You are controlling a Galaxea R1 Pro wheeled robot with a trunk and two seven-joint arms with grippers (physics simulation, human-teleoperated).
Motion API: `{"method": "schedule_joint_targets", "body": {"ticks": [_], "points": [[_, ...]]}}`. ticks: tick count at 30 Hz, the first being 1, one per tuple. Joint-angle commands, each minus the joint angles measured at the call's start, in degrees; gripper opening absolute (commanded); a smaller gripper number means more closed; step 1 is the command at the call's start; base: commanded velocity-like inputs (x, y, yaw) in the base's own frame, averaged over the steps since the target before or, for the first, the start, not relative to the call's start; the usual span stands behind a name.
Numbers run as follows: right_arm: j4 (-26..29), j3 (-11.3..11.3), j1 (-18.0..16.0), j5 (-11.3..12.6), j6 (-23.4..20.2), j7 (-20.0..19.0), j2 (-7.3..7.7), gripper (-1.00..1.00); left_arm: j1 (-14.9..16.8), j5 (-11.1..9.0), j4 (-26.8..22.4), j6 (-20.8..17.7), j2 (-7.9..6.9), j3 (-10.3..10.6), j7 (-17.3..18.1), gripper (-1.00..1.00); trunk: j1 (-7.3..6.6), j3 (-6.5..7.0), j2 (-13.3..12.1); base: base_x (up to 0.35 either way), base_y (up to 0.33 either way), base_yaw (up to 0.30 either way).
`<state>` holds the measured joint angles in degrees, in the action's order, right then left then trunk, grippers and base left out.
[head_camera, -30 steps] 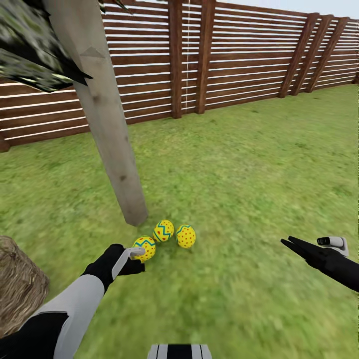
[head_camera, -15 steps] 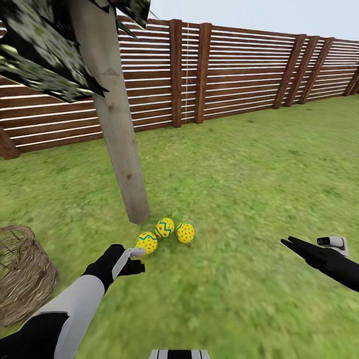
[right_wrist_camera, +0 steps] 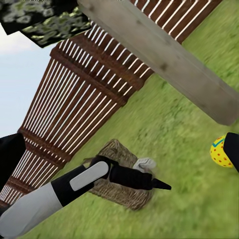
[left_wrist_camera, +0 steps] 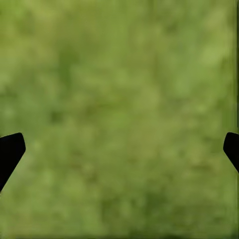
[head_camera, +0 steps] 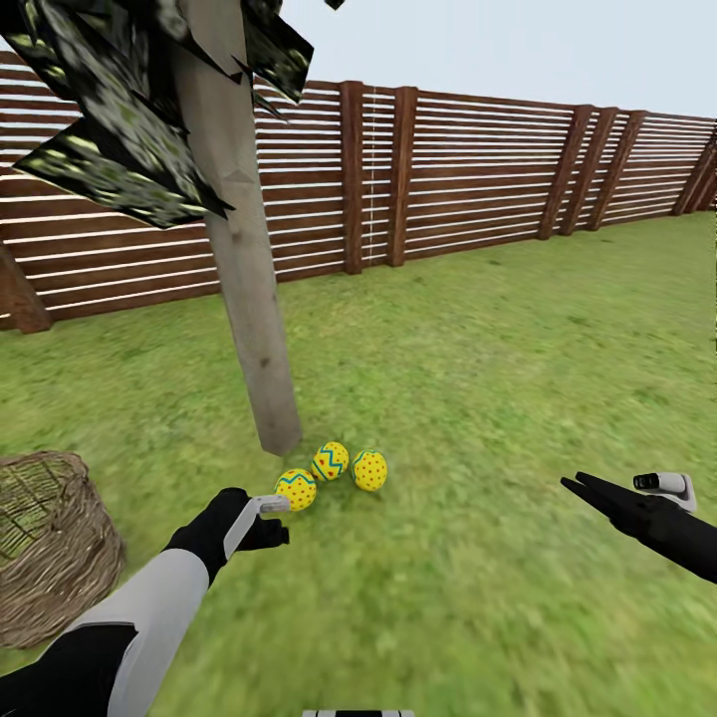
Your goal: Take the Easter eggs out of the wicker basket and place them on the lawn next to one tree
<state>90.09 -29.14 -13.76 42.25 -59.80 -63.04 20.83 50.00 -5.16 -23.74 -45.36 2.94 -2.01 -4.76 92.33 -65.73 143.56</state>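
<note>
The left pincer [head_camera: 261,516] hangs low over the lawn [head_camera: 498,378], just short of the nearest egg; in the left wrist view its two dark fingertips [left_wrist_camera: 10,152] sit at opposite edges of the picture, spread wide with only blurred grass between them, holding nothing. The left arm reaches forward and slightly inward, its grey forearm rising from the lower left of the head view. The right pincer [head_camera: 583,488] points inward over bare grass, well apart from the eggs; its fingertips [right_wrist_camera: 231,149] show at the two sides of the right wrist view, so it stands open and empty. The three Easter eggs [head_camera: 332,472] lie in a tight cluster on the grass at the foot of the tree [head_camera: 254,329], just beside its pale trunk. The wicker basket [head_camera: 50,543] stands on the lawn at the robot's left, near the left arm, away from the eggs. A brown slatted fence [head_camera: 448,169] closes the garden behind. No writing is readable.
</note>
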Motion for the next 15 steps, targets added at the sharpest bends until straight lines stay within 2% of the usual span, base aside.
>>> {"method": "schedule_joint_targets", "body": {"ticks": [1, 4, 11, 15], "points": [[-0.01, -0.04, -0.03, -0.15, -0.2, -0.24, 0.01, 1.0, 0.01, -0.55, -0.08, -0.25, 0.04, -0.2, -0.5, 1.0, -0.04, 0.18, 0.0, -0.03, 0.0, 0.0], [-0.01, -0.04, -0.03, -0.15, -0.2, -0.24, 0.01, 1.0, 0.01, -0.55, -0.08, -0.25, 0.0, -0.2, -0.51, 1.0, -0.11, 0.84, -0.04, -0.094, 0.0, 0.0], [-0.01, -0.04, -0.03, -0.15, -0.2, -0.24, 0.0, 1.0, 0.01, -0.55, -0.08, -0.25, 0.0, -0.21, -0.51, 1.0, -0.29, 2.39, -0.13, -0.197, 0.0, 0.0], [-0.02, -0.04, -0.03, -0.15, -0.2, -0.24, 0.0, 1.0, 0.01, -0.55, -0.08, -0.25, 0.03, -0.2, -0.51, 1.0, -0.4, 3.28, -0.19, -0.077, 0.0, 0.0]]}}
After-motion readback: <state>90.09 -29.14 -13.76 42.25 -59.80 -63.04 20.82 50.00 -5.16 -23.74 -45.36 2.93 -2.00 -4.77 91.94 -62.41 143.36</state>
